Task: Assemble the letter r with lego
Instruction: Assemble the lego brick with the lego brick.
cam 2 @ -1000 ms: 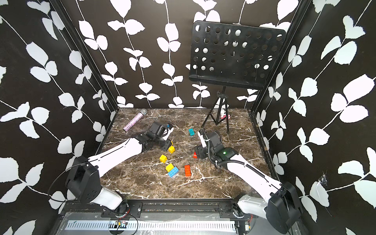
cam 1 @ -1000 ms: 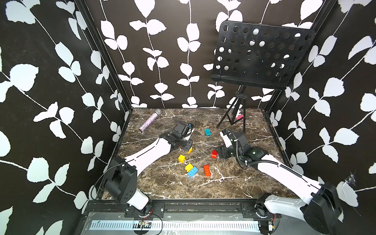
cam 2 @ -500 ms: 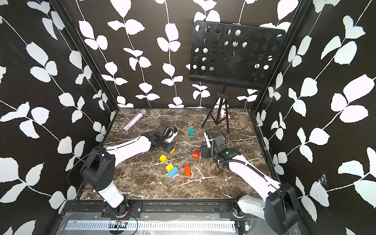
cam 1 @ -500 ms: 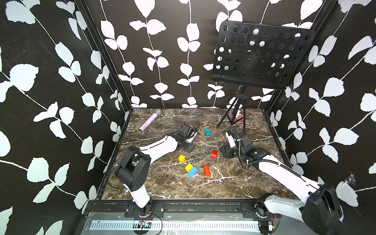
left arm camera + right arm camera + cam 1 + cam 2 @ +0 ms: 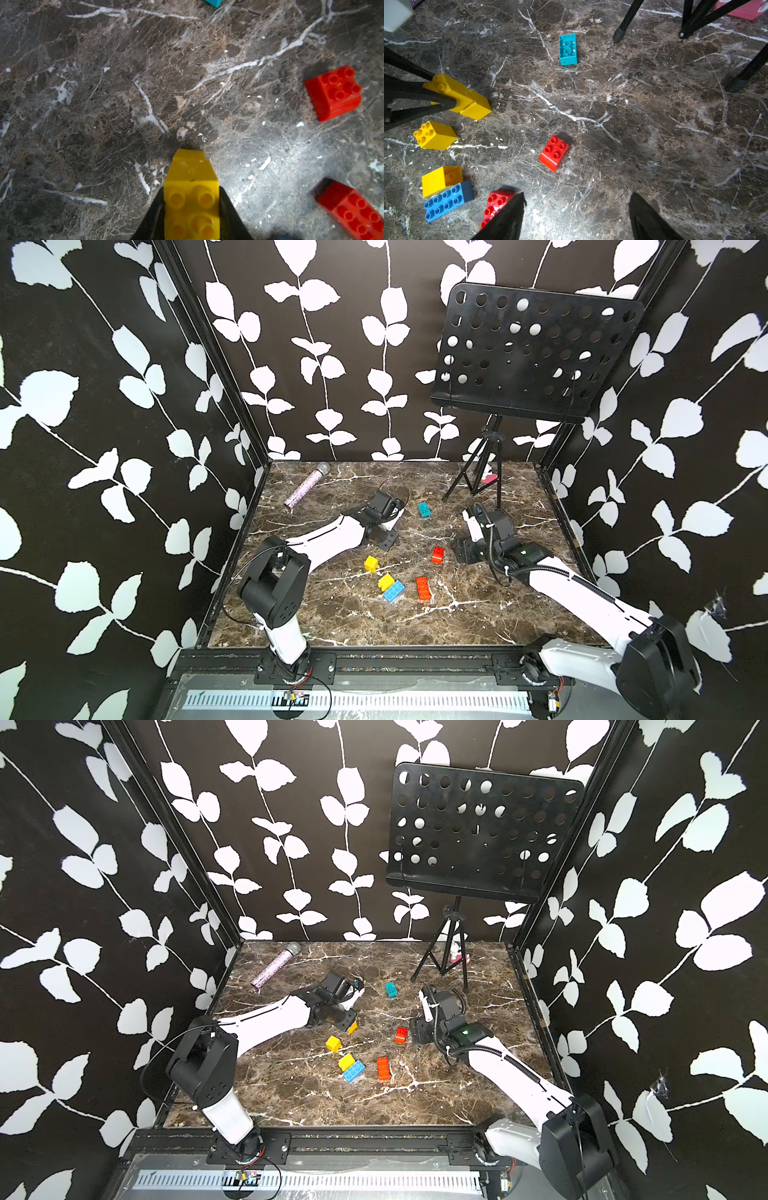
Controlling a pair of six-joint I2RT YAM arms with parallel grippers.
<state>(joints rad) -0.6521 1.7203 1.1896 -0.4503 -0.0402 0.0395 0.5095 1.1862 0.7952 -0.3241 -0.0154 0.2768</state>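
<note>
Yellow bricks point(image 5: 191, 172) in L hand point(image 5: 191, 209), partly cut off in wrist view.

1. The left arm point(image 5: 328, 539) is stretched low and forward from its base at the front left, with the white forearm angled inward.
2. The left wrist point(image 5: 370, 516) is bent over, so that the left gripper point(image 5: 191, 197) is pointed downward.
3. The left gripper's jaws are pressed from both sides against the joined yellow bricks point(image 5: 471, 101), which are held between the black fingers point(image 5: 436, 104).
4. The right arm point(image 5: 582, 593) is extended from its base at the front right, with the forearm sloped inward and forward.
5. The right wrist point(image 5: 494, 526) is tipped down, and the right gripper point(image 5: 577, 199) is aimed downward.
6. The right gripper's jaws are spread wide, and nothing is held between them.
</note>
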